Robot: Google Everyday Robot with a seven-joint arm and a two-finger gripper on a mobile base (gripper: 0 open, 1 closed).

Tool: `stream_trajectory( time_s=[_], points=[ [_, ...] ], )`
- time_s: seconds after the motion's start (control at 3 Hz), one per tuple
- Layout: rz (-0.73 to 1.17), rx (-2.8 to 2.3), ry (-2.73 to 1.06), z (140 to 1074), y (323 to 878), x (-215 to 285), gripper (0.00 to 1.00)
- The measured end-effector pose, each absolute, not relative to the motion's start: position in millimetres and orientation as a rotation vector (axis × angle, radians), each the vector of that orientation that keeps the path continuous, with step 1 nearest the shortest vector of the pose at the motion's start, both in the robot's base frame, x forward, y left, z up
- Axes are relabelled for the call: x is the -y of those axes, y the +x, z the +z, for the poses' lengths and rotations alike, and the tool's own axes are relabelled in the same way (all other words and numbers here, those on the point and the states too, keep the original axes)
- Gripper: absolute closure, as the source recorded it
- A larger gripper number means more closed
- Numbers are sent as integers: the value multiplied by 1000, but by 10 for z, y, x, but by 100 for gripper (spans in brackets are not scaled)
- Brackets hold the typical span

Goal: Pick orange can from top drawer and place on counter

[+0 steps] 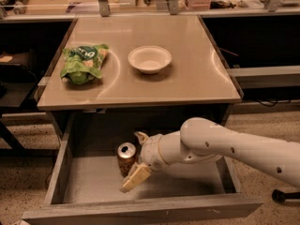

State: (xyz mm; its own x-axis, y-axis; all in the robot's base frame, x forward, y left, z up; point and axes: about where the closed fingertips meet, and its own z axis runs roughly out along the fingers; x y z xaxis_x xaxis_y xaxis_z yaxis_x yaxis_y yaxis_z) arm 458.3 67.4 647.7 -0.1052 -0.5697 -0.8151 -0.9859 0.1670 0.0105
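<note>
Top drawer (89,179): pulled out under the counter, grey, shallow, its long front panel nearest the camera. Contents: one orange can (126,156), upright on the drawer floor towards the front, a little left of the middle, silver top with pull tab facing up. Gripper (131,162): inside the drawer just to the right of the can, at the end of a white arm (220,146) that reaches in from the right. Its two pale fingers are spread wide — one points up behind the can's upper right rim, the other slants down and forward past the can's lower right side, so the can sits in the gap between them. It cannot be told whether either finger touches the can, and the claw is open. Counter (192,74): glossy beige-tan top above the drawer. It bears a white bowl (150,59) near the middle and a crumpled green bag (84,63) to the left, the two well apart. Floor (258,121): speckled, visible at both sides of the drawer.
</note>
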Motion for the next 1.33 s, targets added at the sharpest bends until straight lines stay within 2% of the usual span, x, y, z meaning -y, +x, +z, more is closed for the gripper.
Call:
stream_trajectory(
  time_s=[0.67,1.0,1.33],
  points=[
    [781,-1764,-1481,6420,4592,-759,4],
    [781,-1764,-1481,6420,4592,-759,18],
    [781,-1764,-1481,6420,4592,-759,41]
  ],
)
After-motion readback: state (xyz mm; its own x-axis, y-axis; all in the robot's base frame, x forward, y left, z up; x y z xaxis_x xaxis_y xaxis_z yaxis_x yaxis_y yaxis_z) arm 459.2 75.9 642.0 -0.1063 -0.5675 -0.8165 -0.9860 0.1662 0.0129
